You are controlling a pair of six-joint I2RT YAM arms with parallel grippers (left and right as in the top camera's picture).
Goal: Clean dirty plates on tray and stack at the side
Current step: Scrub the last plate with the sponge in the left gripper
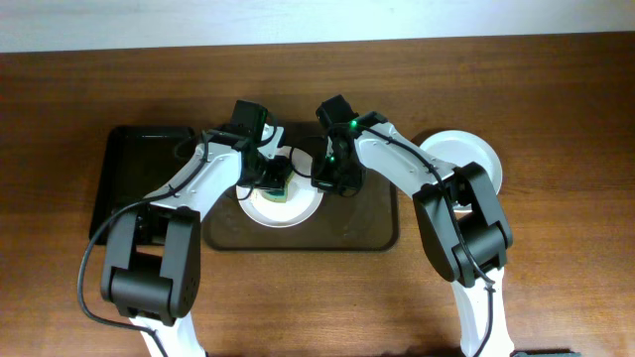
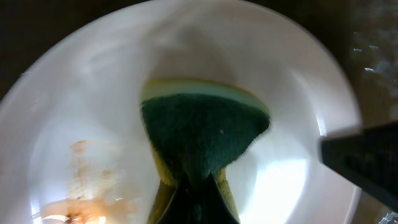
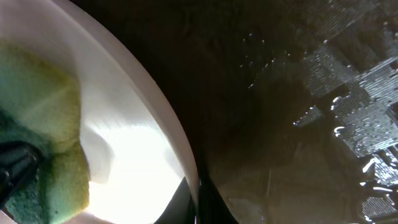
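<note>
A white plate [image 1: 288,212] lies on the brown tray [image 1: 367,233]. My left gripper [image 1: 276,178] is shut on a green and yellow sponge [image 2: 205,134] and presses it onto this plate [image 2: 93,93]. Brownish smears [image 2: 84,186] show on the plate's lower left in the left wrist view. My right gripper [image 1: 327,178] is shut on the plate's right rim [image 3: 186,168], with the tray [image 3: 286,124] beside it. The sponge also shows in the right wrist view [image 3: 43,124]. Another white plate [image 1: 466,159] lies on the table to the right of the tray, partly under my right arm.
A narrower black tray [image 1: 134,178] lies left of the brown tray, partly under my left arm. The brown tray's surface looks wet with glints [image 3: 354,93]. Bare wooden table [image 1: 317,307] runs along the front.
</note>
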